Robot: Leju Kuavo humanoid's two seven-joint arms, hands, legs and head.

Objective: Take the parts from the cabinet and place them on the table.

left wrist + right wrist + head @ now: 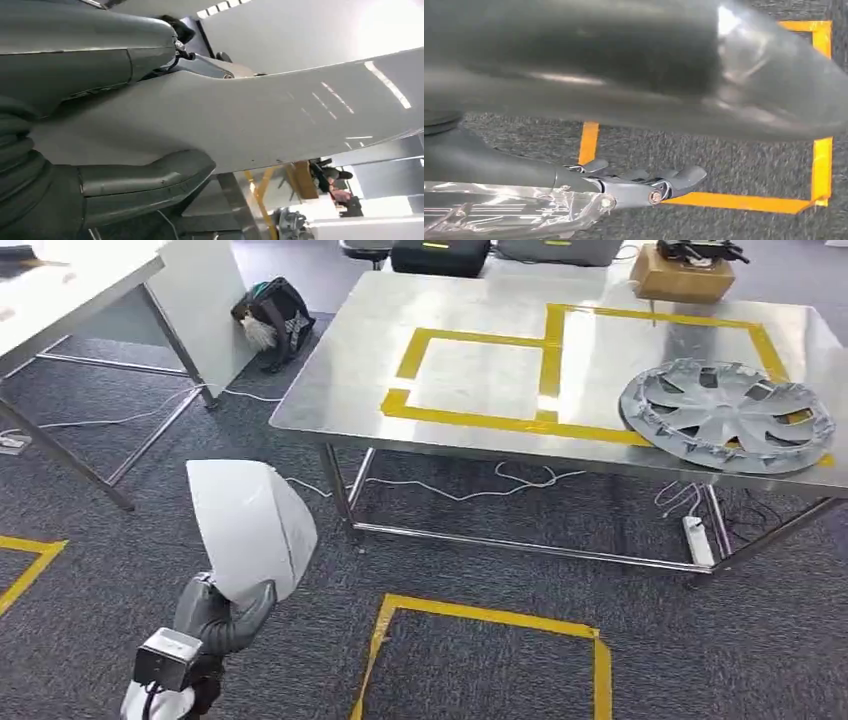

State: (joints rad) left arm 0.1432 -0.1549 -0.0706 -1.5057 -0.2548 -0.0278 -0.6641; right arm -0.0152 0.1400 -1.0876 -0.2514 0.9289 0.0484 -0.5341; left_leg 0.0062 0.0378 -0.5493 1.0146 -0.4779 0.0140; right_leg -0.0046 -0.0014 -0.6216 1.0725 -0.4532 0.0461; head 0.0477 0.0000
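Note:
My left hand (pixel 225 615) grips a white curved shell part (pixel 250 525) from below, low at the left above the carpet. In the left wrist view the thumb (pixel 145 182) and fingers clamp the same white part (pixel 260 125). The steel table (pixel 330 390) stands ahead with yellow tape rectangles (pixel 470 337) on its top. A silver hubcap (pixel 725 415) lies at the table's right end. My right hand (pixel 639 182) hangs over the carpet with its fingers stretched out and nothing between them and the thumb.
A yellow tape square (pixel 490 615) marks the floor before the table. A cardboard box (pixel 680 275) sits on the table's far edge. A dark backpack (pixel 272 318) leans behind a white desk (pixel 60 290) at the left. Cables and a power strip (pixel 698 540) lie under the table.

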